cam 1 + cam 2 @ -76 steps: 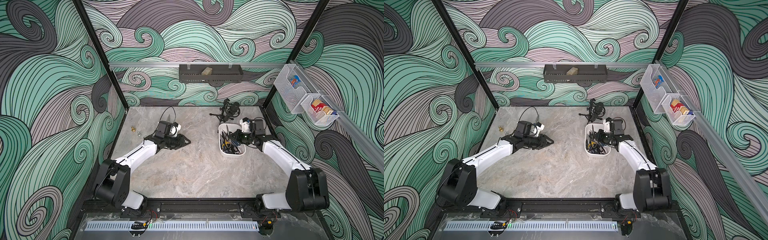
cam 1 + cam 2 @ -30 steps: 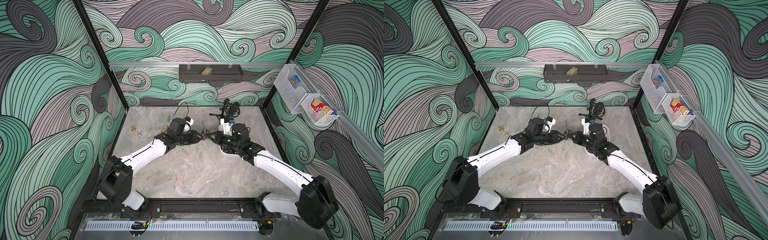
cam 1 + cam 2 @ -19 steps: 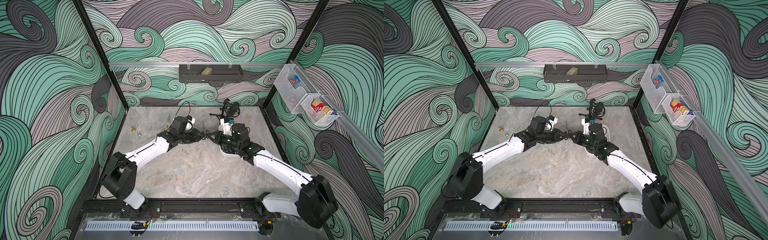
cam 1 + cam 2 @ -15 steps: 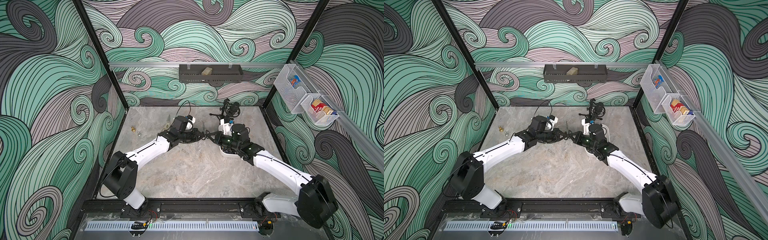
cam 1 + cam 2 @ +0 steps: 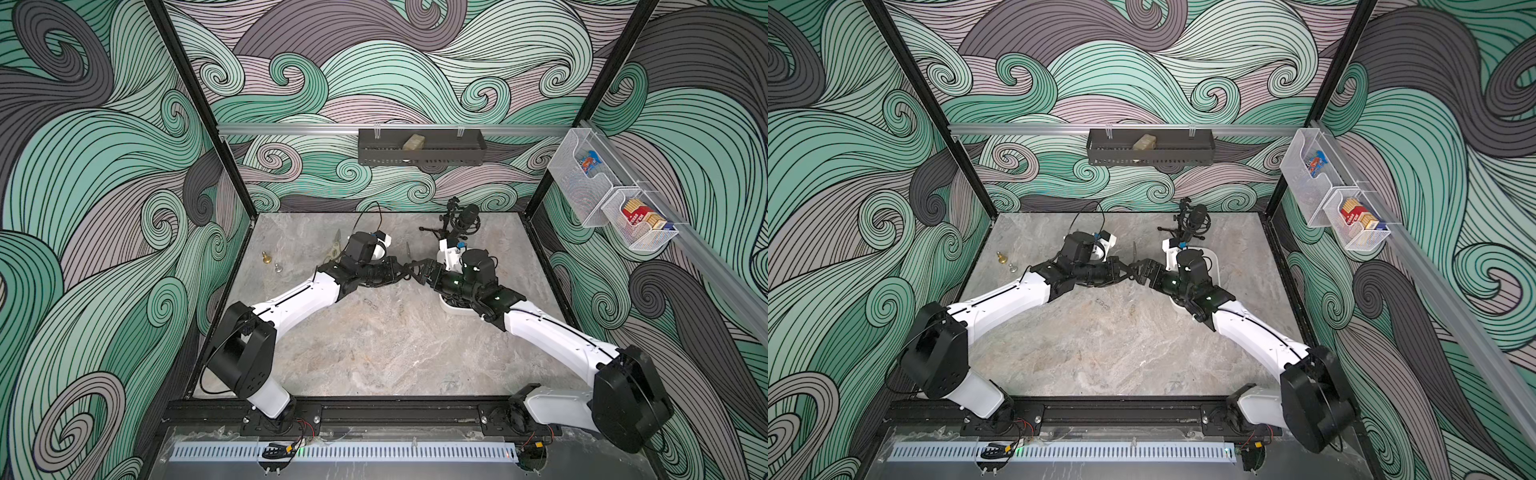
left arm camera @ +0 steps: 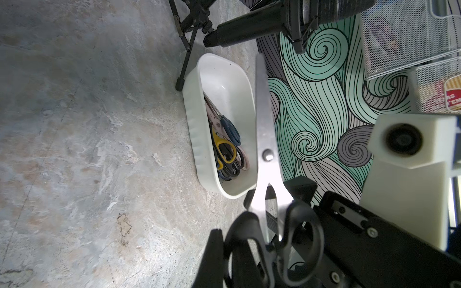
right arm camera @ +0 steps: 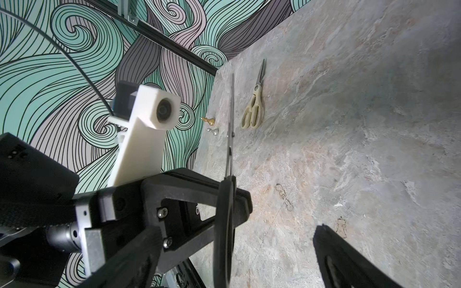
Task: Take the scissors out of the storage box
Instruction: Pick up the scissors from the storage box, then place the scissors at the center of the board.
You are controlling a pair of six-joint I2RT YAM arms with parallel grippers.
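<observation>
1. We note the left hand (image 5: pixel 397 272) clenched on black-handled scissors (image 6: pixel 265 139), blades up, above the surface's (image 5: pixel 374 340) middle.
2. The right hand (image 5: pixel 424 274) is released, jaws wide, just right of those handles.
3. The storage box (image 6: pixel 197 139) sits just right of both; other pairs (image 6: pixel 225 149) inside.
4. A cream pair (image 7: pixel 253 112) lies far left.

The near half of my grey marbled bench (image 5: pixel 395 345) lies bare, free to cross. Behind the white plastic tub (image 6: pixel 199 139) a black tripod microphone (image 5: pixel 468 214) blocks me; cream-handled scissors (image 7: pixel 253 113) and two small metal pawns (image 7: pixel 209 120) clutter far-left.
</observation>
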